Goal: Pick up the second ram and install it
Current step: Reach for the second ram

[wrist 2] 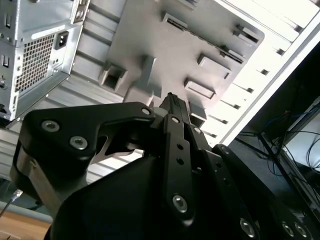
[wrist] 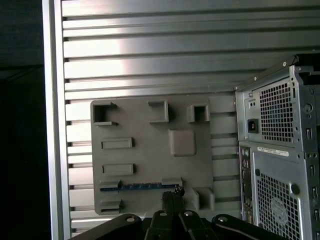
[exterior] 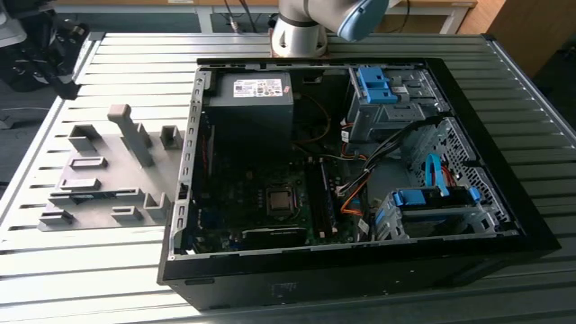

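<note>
On the slatted table the 2nd ram lies in the grey fixture — tool pinched together.

Second ram edge-on in grey fixture slot, flat faces out of sight.

The arm stands at the top centre of the exterior view, silver with a blue cap, and runs out past the frame's upper edge. In both wrist views the black gripper hangs above the table, pointing down, with its two slim fingers pressed together at the tips.
</note>
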`<state>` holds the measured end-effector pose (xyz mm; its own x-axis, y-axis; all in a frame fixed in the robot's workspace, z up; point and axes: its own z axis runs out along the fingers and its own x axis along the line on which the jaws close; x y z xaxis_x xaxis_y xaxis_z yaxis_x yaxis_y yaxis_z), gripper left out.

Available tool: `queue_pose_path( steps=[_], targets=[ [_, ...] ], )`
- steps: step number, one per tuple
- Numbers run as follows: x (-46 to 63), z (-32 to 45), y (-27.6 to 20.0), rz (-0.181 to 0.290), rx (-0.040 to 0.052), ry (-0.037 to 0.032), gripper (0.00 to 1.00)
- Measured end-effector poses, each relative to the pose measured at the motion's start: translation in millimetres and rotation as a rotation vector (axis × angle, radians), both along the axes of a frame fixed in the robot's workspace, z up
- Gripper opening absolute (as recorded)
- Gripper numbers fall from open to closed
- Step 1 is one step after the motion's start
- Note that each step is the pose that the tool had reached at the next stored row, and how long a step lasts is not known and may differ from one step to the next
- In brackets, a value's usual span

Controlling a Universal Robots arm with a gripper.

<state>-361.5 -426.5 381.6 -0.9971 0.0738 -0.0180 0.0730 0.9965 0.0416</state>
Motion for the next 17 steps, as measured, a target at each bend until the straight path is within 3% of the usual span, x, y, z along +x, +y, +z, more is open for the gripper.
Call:
queue_pose_path(
  steps=[5, 17],
  targets=[
    [-12.8, -0.8, -8.0, 0.000, 0.0000, 0.0000, 0.11],
    [-47.3, -1.8, -9.7, 0.000, -0.0001, 0.0001, 0.11]
  ],
)
